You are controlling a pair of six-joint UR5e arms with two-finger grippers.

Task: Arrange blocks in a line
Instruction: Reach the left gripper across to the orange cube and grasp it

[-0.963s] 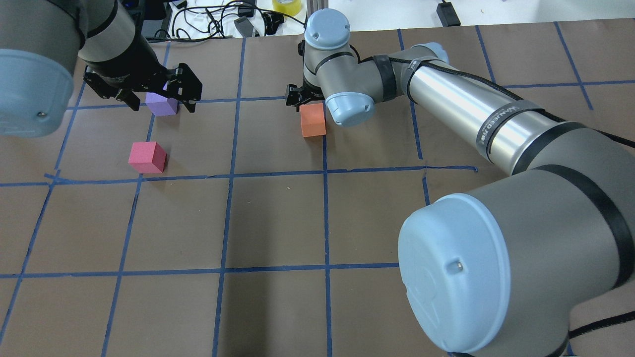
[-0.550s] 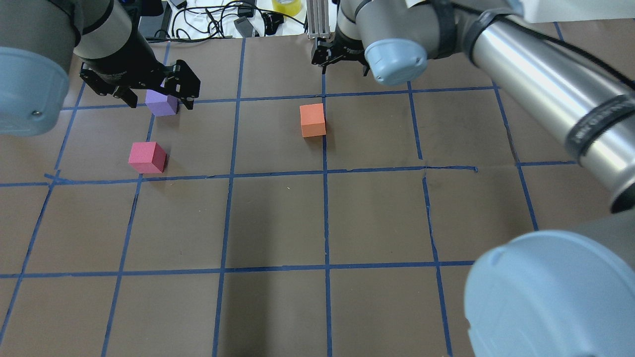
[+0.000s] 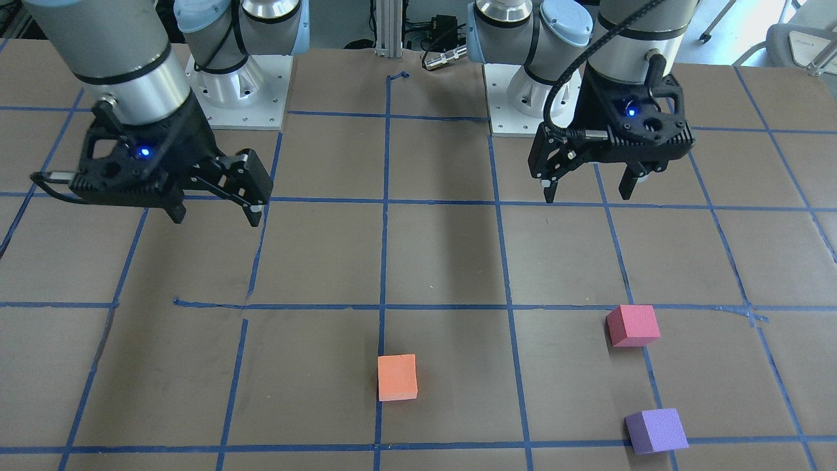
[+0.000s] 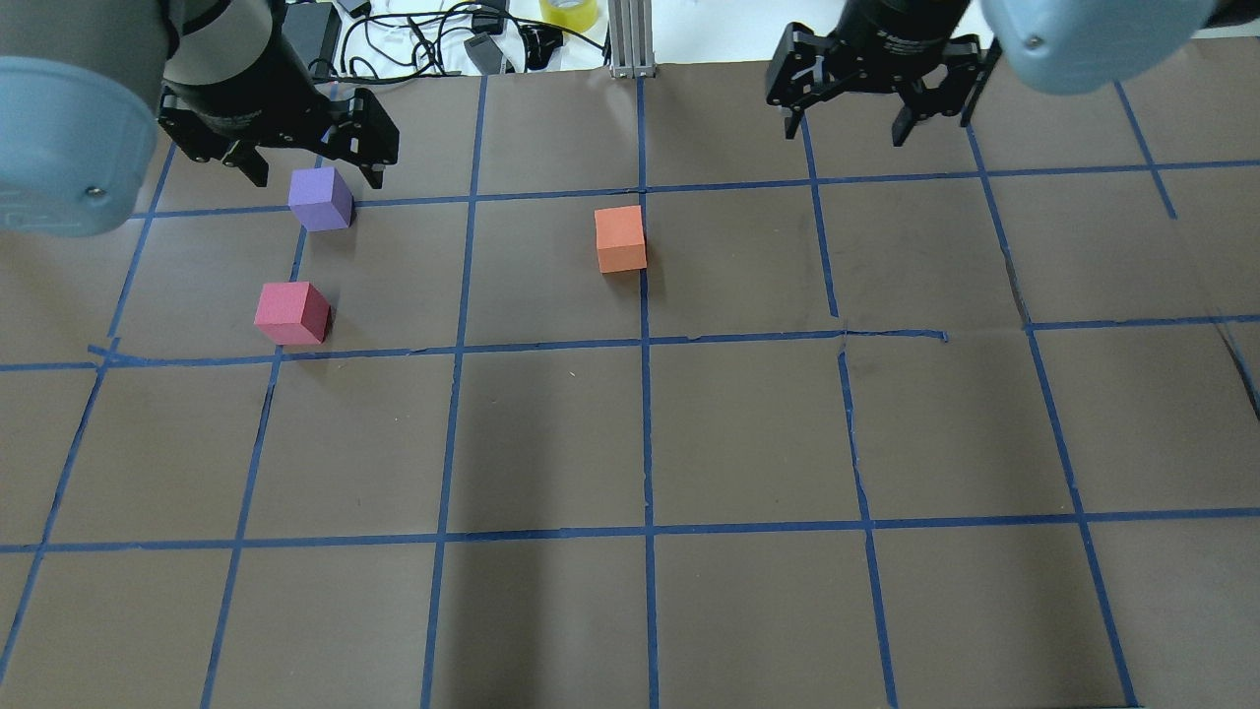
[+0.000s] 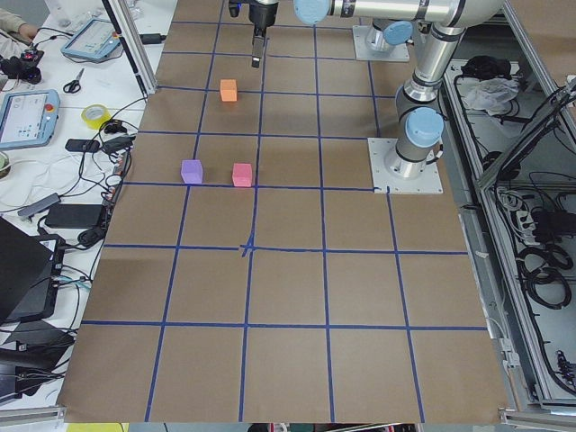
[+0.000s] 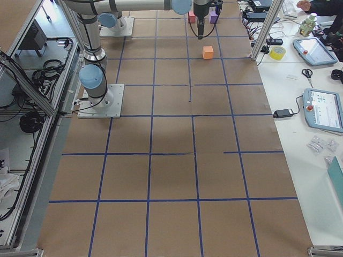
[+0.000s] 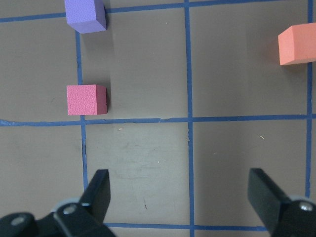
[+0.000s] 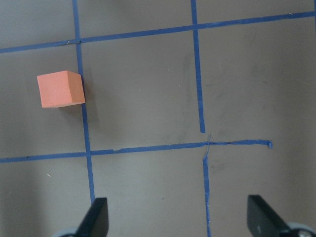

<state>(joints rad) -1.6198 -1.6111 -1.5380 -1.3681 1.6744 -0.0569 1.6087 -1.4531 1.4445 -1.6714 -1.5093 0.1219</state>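
Seen from overhead: left claw (image 3: 587, 190) is wide and empty, hovering by purple block (image 4: 320, 199). Right claw (image 4: 847, 136) is wide, empty, at 1 o'clock. Orange block (image 4: 620, 238) sits 3 o'clock of purple. Pinkish-red block (image 4: 291, 313) sits at 6, off-row, so it likely needs moving.

Purple cube (image 4: 321, 198) near pinkish-red cube (image 4: 291, 313); orange cube (image 4: 620, 238) well apart, all flat

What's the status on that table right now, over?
Left tool open, empty. Right tool open, empty. Orange block, pink block, purple block apart, not in line. Nothing blocking them.
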